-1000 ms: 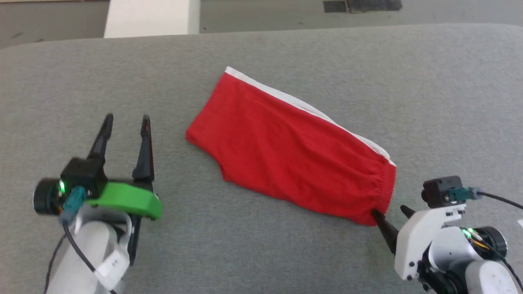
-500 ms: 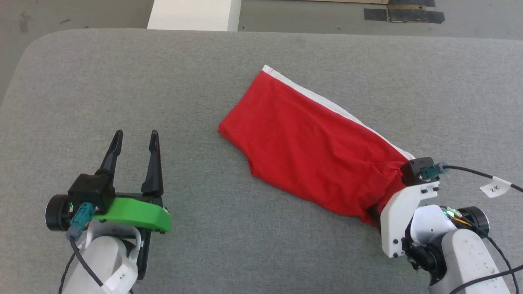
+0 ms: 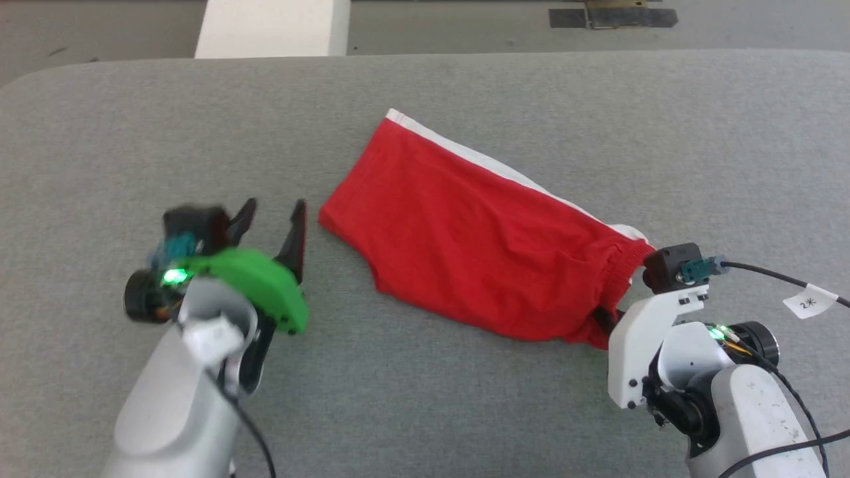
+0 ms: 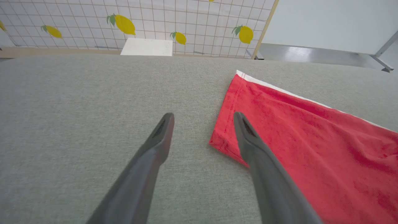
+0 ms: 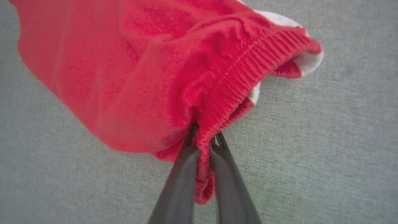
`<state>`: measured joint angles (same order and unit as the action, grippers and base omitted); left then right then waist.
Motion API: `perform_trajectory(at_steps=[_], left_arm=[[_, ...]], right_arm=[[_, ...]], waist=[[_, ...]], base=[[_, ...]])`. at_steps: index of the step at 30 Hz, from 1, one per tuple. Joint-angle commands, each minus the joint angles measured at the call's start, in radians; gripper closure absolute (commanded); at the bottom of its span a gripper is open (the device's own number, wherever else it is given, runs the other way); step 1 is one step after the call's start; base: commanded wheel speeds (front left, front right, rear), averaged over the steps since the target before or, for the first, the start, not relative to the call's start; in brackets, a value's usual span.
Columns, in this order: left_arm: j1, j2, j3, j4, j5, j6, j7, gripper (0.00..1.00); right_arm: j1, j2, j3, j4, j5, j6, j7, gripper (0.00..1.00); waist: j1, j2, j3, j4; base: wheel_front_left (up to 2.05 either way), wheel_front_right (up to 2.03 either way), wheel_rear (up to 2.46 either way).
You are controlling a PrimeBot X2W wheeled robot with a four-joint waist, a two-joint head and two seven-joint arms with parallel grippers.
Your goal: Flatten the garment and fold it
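The garment (image 3: 465,232), bright red shorts with a white side stripe, lies slanted across the grey padded table (image 3: 425,398). Its gathered waistband (image 5: 245,71) is bunched and lifted at the right end. My right gripper (image 5: 203,138) is shut on the waistband's near corner, red fabric pinched between the two dark fingers; in the head view those fingers are mostly hidden under the cloth. My left gripper (image 3: 273,212) stands open just left of the leg hem. In the left wrist view the garment's hem corner (image 4: 217,143) lies between the open gripper's (image 4: 202,116) fingers, its right finger over the fabric.
A white block (image 3: 272,26) stands beyond the table's far edge, with floor and dark tape marks (image 3: 611,16) behind. A tiled wall with lemon pictures (image 4: 124,23) shows in the left wrist view. A cable with a white tag (image 3: 807,302) trails from my right wrist.
My right gripper has closed on the waistband corner and bunched that end. My left gripper has moved right, up to the leg hem. The head camera has shifted too.
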<state>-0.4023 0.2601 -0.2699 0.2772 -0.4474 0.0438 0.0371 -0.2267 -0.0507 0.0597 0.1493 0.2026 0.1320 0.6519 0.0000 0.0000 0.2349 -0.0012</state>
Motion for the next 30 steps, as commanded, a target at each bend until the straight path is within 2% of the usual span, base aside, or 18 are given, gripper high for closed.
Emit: perform_trajectory(at_steps=[1, 3, 9, 14, 15, 16, 17, 21, 22, 30], left_arm=[[-0.047, -0.01, -0.007, 0.031, -0.02, -0.002, 0.062, 0.0], [-0.117, -0.015, -0.023, 0.088, -0.032, 0.001, 0.175, 0.0], [-0.241, -0.02, -0.056, 0.246, -0.044, 0.046, 0.444, 0.0], [-0.252, -0.032, -0.077, 0.299, -0.077, 0.042, 0.592, 0.0], [-0.246, -0.038, -0.078, 0.297, -0.088, 0.036, 0.604, 0.49], [-0.243, -0.039, -0.079, 0.294, -0.093, 0.029, 0.606, 0.67], [-0.237, -0.042, -0.082, 0.293, -0.099, 0.021, 0.609, 1.0], [-0.225, -0.05, -0.09, 0.28, -0.11, -0.002, 0.597, 1.0], [-0.228, -0.051, -0.084, 0.27, -0.114, -0.012, 0.556, 1.0], [-0.221, -0.052, 0.004, 0.215, -0.175, -0.013, 0.425, 1.0]], right_arm=[[-0.02, 0.0, 0.006, -0.01, 0.01, -0.001, -0.006, 1.0], [-0.024, 0.0, 0.017, -0.019, 0.012, -0.001, -0.007, 1.0], [-0.035, 0.0, 0.038, -0.029, 0.025, -0.001, -0.005, 1.0], [-0.041, 0.0, 0.032, -0.029, 0.028, -0.001, -0.016, 1.0], [-0.041, 0.0, 0.027, -0.027, 0.029, -0.001, -0.019, 1.0], [-0.04, 0.0, 0.024, -0.026, 0.028, -0.001, -0.02, 1.0], [-0.04, 0.0, 0.02, -0.025, 0.026, -0.001, -0.023, 1.0], [-0.039, 0.0, 0.011, -0.018, 0.026, -0.001, -0.028, 1.0], [-0.037, 0.0, 0.006, -0.013, 0.025, -0.001, -0.03, 1.0], [-0.02, 0.0, -0.023, -0.017, 0.032, -0.001, -0.02, 1.0]], waist=[[0.0, 0.0, 0.016, -0.029], [0.0, 0.0, 0.028, -0.048], [0.0, 0.0, 0.066, -0.089], [0.0, 0.0, 0.083, -0.105], [0.0, 0.0, 0.085, -0.106], [0.0, 0.0, 0.086, -0.105], [0.0, 0.0, 0.089, -0.104], [0.0, 0.0, 0.091, -0.097], [0.0, 0.0, 0.085, -0.088], [0.0, 0.0, 0.027, -0.048]], base=[[0.0, 0.0, 0.0], [0.0, 0.0, 0.0], [0.0, 0.0, 0.0], [0.0, 0.0, 0.0], [0.0, 0.0, 0.0], [0.0, 0.0, 0.0], [0.0, 0.0, 0.0], [0.0, 0.0, 0.0], [0.0, 0.0, 0.0], [0.0, 0.0, 0.0]])
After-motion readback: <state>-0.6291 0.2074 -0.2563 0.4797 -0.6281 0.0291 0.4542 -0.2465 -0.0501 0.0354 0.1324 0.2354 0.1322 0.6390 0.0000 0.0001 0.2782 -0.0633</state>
